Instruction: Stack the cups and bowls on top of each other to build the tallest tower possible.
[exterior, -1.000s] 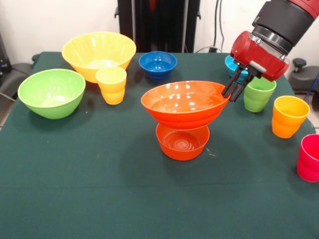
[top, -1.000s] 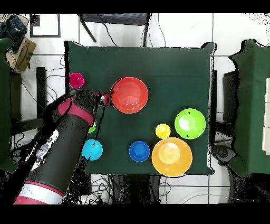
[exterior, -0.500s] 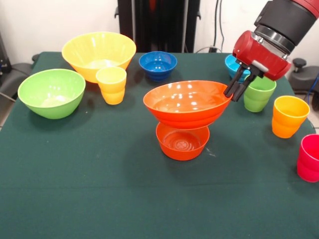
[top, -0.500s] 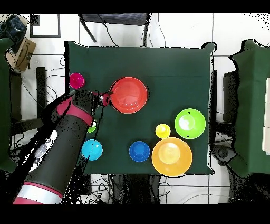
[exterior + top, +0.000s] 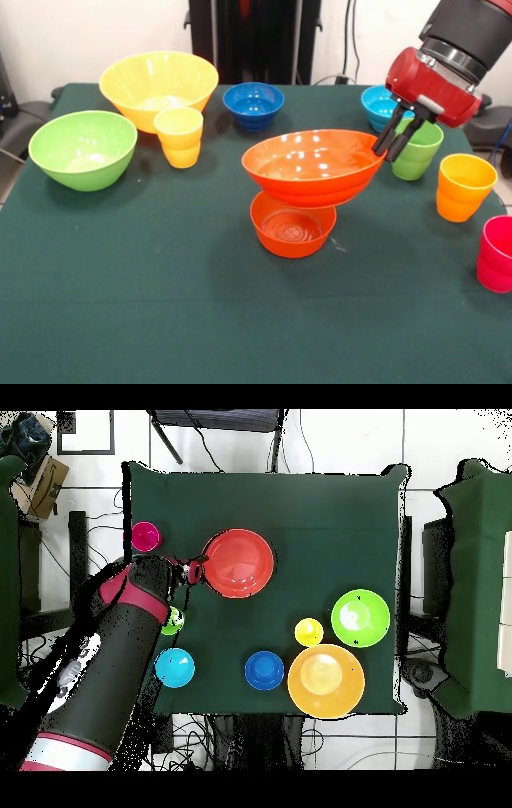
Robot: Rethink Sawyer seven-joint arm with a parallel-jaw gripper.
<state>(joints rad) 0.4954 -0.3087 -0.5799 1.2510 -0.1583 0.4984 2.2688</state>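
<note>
Orange large bowl pinched by hand, over small orange bowl

Green-clothed table — bowls, cups

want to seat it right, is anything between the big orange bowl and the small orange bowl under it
Nothing visible. The big orange bowl, held at its rim by the gripper, sits tilted directly over the small orange bowl; the cups stand off to the sides.
</note>
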